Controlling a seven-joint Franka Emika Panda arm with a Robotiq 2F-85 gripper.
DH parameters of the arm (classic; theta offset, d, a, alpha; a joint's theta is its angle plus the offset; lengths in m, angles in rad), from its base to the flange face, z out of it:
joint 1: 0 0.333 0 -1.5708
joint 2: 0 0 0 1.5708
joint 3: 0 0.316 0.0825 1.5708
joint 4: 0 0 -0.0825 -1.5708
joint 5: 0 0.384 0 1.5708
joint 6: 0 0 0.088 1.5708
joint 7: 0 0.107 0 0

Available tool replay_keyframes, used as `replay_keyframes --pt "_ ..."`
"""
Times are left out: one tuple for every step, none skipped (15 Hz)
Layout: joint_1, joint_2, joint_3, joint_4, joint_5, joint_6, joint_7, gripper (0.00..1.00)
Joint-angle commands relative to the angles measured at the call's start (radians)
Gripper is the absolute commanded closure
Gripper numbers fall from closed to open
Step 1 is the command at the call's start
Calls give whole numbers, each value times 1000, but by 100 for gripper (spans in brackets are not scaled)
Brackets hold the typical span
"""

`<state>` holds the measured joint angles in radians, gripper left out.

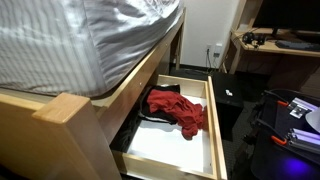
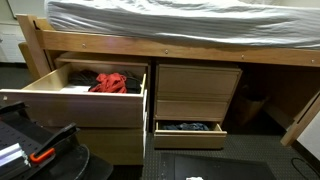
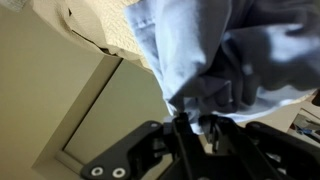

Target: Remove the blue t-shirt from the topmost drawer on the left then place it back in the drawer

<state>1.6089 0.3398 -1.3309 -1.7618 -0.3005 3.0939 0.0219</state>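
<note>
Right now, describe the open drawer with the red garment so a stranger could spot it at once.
Look under the bed with striped bedding, at its wooden drawer stacks. The drawer is the topmost, pulled far out. Unlike the lower drawer slightly open in the next stack, it holds a red garment.

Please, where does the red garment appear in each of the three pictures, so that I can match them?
In an exterior view: the red garment lies near the picture's middle, inside the open drawer.
In an exterior view: the red garment is at upper left, showing above the drawer's front panel.
Wrist view: not in it; the blue t-shirt fills the upper right.
Shared landmark: the open drawer, in both exterior views.
</note>
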Motion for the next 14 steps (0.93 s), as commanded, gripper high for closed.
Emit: replay_keyframes --pt "-125 -42 113 20 31 11 -36 95" --pt "-161 -57 152 16 46 7 -41 95" --pt "-202 -67 200 15 68 -9 -44 95" --pt "-251 -75 254 15 93 -21 -56 95" --pt "-302 -71 305 24 125 -42 -63 95" --pt "-387 -88 406 27 126 -48 -58 95" --pt "-438 -78 468 25 209 -49 -114 95" --pt "-495 -78 542 28 269 -60 -150 95" --pt "-556 -62 615 46 344 -77 -198 95" --pt "-630 -30 689 87 403 -104 -230 95" --pt "-689 2 751 127 467 -130 -273 95" --pt "-736 35 796 173 520 -160 -307 95" --pt "-756 84 796 226 540 -191 -302 95" --pt "-878 99 906 270 396 -215 -180 55"
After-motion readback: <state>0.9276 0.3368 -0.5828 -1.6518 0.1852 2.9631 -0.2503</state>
